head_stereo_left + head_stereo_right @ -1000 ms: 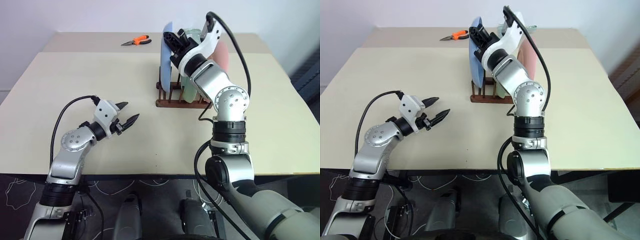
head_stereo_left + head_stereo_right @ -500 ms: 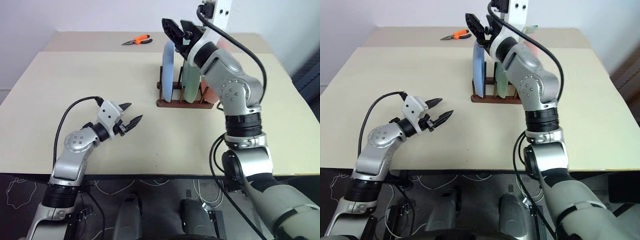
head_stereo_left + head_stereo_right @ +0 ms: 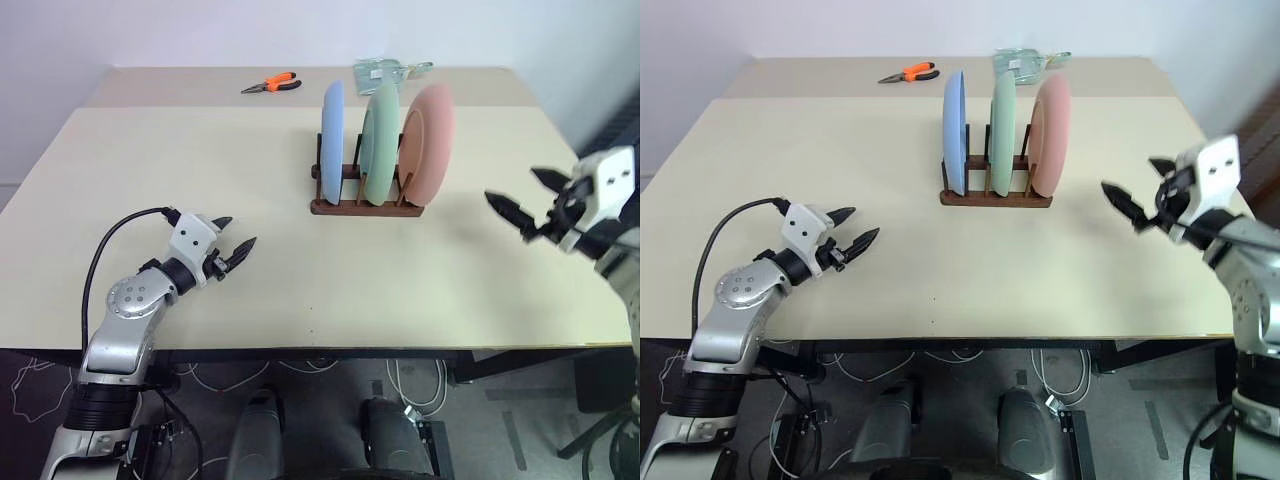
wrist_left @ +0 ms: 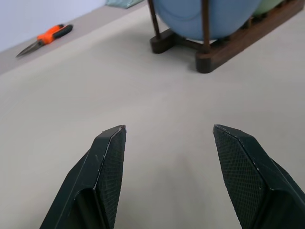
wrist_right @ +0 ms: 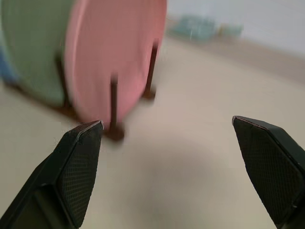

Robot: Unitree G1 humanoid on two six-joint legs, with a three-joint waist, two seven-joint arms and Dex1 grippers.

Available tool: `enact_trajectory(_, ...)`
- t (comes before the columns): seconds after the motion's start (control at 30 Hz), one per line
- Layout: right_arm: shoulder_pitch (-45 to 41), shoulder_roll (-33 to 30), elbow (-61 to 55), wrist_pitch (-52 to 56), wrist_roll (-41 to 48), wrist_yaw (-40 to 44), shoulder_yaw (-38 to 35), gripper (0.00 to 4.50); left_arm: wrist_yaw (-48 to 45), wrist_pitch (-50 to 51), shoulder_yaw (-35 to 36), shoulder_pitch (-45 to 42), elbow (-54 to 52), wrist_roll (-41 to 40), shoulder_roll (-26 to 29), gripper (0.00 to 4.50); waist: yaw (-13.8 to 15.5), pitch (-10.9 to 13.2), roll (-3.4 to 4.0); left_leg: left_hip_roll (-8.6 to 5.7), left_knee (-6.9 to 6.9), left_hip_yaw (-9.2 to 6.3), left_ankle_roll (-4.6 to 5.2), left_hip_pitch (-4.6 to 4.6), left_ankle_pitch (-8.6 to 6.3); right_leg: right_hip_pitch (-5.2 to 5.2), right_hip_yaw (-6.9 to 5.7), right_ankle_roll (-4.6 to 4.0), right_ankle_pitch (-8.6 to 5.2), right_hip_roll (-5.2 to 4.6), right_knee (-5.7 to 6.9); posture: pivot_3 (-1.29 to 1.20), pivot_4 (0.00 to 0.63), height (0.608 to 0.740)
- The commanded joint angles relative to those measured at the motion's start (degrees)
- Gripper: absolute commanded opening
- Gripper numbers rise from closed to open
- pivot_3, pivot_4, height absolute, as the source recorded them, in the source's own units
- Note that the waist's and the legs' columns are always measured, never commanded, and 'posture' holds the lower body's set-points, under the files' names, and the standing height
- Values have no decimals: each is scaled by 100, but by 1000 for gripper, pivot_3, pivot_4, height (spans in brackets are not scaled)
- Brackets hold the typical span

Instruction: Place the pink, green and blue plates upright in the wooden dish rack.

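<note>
So all three are racked — blue plate [image 3: 333, 143], green plate [image 3: 380, 143] and pink plate [image 3: 429, 140] stand on edge in the wooden dish rack [image 3: 365, 202], mid-surface toward the far side, blue on the robot's left, pink on its right. Looks basically finished to me.

Left gripper [image 3: 231, 256] hovers low over the beige surface [image 3: 200, 160], well off to the left of the rack, jaws apart with nothing in them. Right gripper [image 3: 518, 207] is out to the right of the pink plate, jaws spread wide, also empty.

What could still go sideways: the rack is narrower than the plates, so each one is only propped between thin pegs. The pink one leans a bit and sits at the end nearest the right arm — my guess is any swing back inward could clip its rim and tip it out or shove the whole rack. The orange pliers [image 3: 271, 83] at the far edge aren't a worry.
</note>
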Motion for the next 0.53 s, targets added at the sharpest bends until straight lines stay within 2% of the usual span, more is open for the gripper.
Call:
enact_trajectory(0.03,77,140,157,-449,-287,214,244,4432,85,-126,-7,15,-57,108,-28,2975,9,0,-1,0,1,0,0,0,0,1,0,0,0,0,0,0,150,740)
enact_trajectory(0.13,112,326,291,-767,-603,273,604,4432,121,-92,8,27,-48,109,-60,2975,37,0,-1,0,-1,-1,0,-3,0,-2,0,1,0,0,0,0,150,740)
enact_trajectory(0.53,-313,651,1031,-1314,-1006,335,955,4432,272,-111,27,3,-46,108,-276,2975,61,1,-3,-2,-1,-2,0,-4,1,1,0,4,-1,0,0,0,150,740)
